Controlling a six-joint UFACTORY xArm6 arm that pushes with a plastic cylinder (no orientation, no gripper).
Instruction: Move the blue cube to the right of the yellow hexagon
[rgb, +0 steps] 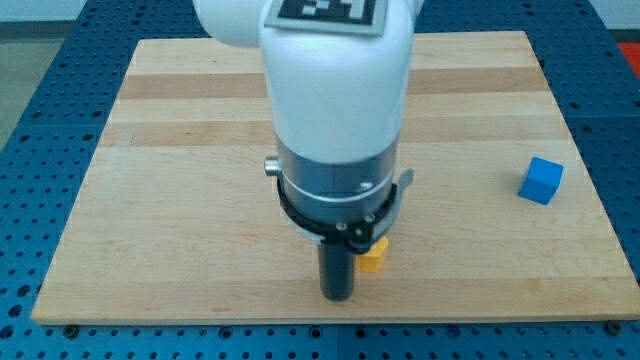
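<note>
Camera view, single frame. Item one: bench (180, 200), a pale wooden board of glued strips, lying on a blue perforated surface (30, 120) that shows along the view's left, right and bottom edges. Item two: arm (335, 100), a large white cylindrical body with a grey band and a black ring at its lower part, entering from the view's top and covering the centre of the board; a black-and-white patterned marker (325, 10) sits on its upper face. Item three: dark rod, short and upright, emerging below the black ring; my tip (337, 296) stands on the board near the view's bottom edge, slightly right of centre. No pincer is fitted (the arm ends in the rod alone), so no width or hold can be told. Item four: yellow hexagon (373, 257), mostly hidden behind the arm's ring, only a small yellow-orange part showing; its outline cannot be confirmed from here. It lies just to the view's right of the rod, close beside it; whether they touch cannot be told. Item five: blue cube (541, 181), standing alone toward the view's right edge of the board, at about mid-height, well apart from my tip and from the yellow hexagon, lying to the view's right and above both.
</note>
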